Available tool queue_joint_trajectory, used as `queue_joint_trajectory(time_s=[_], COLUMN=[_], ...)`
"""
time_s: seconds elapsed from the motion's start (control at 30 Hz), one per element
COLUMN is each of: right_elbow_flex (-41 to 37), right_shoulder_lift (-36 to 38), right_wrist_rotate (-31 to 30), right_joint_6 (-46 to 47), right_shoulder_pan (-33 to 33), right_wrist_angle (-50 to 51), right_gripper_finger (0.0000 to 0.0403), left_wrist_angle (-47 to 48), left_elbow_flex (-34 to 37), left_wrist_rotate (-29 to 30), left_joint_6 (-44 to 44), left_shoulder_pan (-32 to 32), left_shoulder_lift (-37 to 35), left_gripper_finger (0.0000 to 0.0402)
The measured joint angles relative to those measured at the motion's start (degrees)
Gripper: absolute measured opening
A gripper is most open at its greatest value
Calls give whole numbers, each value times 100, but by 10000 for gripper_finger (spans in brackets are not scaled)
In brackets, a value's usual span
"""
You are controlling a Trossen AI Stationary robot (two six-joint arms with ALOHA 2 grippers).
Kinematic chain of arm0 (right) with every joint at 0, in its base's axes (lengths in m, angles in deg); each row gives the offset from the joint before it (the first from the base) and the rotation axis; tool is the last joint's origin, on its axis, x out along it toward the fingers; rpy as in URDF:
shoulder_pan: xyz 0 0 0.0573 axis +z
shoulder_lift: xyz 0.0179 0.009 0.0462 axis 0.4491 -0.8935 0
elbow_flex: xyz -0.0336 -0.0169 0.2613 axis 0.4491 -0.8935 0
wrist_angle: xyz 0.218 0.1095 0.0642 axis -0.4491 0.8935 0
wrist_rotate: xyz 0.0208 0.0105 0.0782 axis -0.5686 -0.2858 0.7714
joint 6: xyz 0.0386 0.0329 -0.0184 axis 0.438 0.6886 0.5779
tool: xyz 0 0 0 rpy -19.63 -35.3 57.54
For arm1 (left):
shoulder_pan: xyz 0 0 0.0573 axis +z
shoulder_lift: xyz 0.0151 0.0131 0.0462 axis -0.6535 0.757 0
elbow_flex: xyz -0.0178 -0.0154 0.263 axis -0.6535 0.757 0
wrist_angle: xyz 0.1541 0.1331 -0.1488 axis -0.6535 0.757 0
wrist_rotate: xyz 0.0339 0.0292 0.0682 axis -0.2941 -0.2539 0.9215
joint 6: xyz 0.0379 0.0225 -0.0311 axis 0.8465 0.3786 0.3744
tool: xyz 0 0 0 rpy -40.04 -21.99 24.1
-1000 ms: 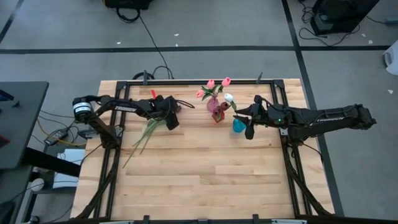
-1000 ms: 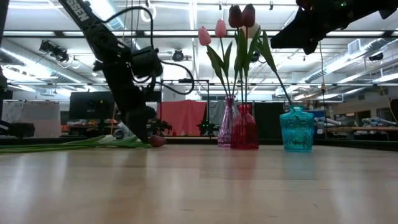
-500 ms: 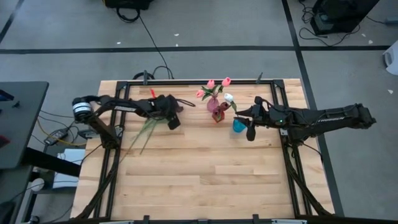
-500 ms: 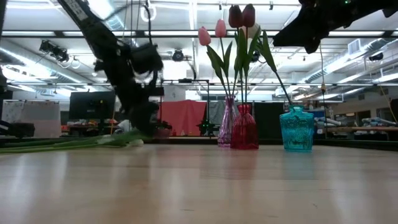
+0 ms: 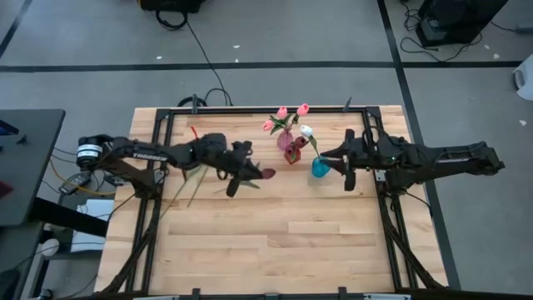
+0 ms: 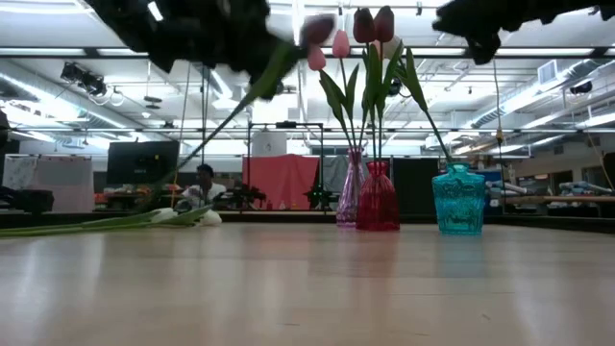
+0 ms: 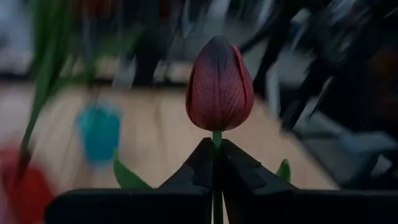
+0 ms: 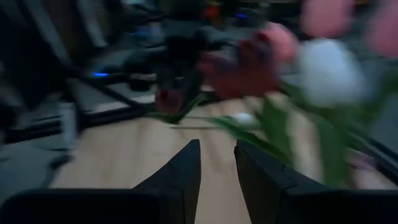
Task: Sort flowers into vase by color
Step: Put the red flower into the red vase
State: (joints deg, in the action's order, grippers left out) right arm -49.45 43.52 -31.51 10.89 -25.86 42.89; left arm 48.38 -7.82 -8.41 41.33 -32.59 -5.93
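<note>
One dark red tulip [image 7: 219,84] is off the tabletop [image 5: 275,242], its stem pinched just below the head between the closed fingers of the left gripper [image 5: 247,172], short of the vases. Sorted so far: three pink flowers [image 5: 283,117] in the pink vase [image 6: 351,200], dark red ones in the red vase [image 6: 378,197], one white flower [image 5: 306,131] in the blue vase [image 6: 459,200]. Several flowers [image 5: 185,185] remain lying at the left. The right gripper [image 5: 346,165] hangs beside the blue vase, fingers partly open and empty.
</note>
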Motion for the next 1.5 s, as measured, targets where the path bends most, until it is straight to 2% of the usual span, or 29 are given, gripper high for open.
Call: queue_joint_trajectory(time_s=[0.1, 0.17, 0.23, 0.43, 0.63, 0.8, 1.13, 1.37, 1.5], right_elbow_flex=[0, 0, 0, 0, 0, 18, 250, 415, 415], right_shoulder_lift=[-140, -259, -450, -1256, -2082, -2656, -3278, -3640, -3693], right_wrist_rotate=[519, 568, 461, 323, -187, -369, -385, -401, -504], right_joint_6=[-177, -310, -440, -891, -1407, -1585, -1529, -1684, -1664], right_shoulder_pan=[30, 121, 261, 689, 1018, 1132, 1154, 1152, 1152], right_wrist_angle=[-271, -395, -686, -1866, -2827, -3483, -3748, -3831, -3855], right_gripper_finger=[113, 113, 113, 113, 113, 118, 153, 153, 142], left_wrist_angle=[-1067, -1687, -2126, -3129, -3963, -4048, -4057, -4059, -4021], left_elbow_flex=[0, -2, -4, -4, -263, -718, -1372, -1735, -1720], left_wrist_rotate=[-7, -4, 132, 1236, 1674, 1700, 1703, 1703, 1773], left_joint_6=[12, 26, 32, 206, 390, 856, 982, 1251, 1256], left_shoulder_pan=[-288, -446, -585, -979, -1252, -1322, -1312, -1310, -1310], left_shoulder_lift=[10, 10, 10, 174, 658, 992, 1569, 1982, 1987], left_gripper_finger=[23, 23, 23, 23, 23, 23, 23, 23, 23])
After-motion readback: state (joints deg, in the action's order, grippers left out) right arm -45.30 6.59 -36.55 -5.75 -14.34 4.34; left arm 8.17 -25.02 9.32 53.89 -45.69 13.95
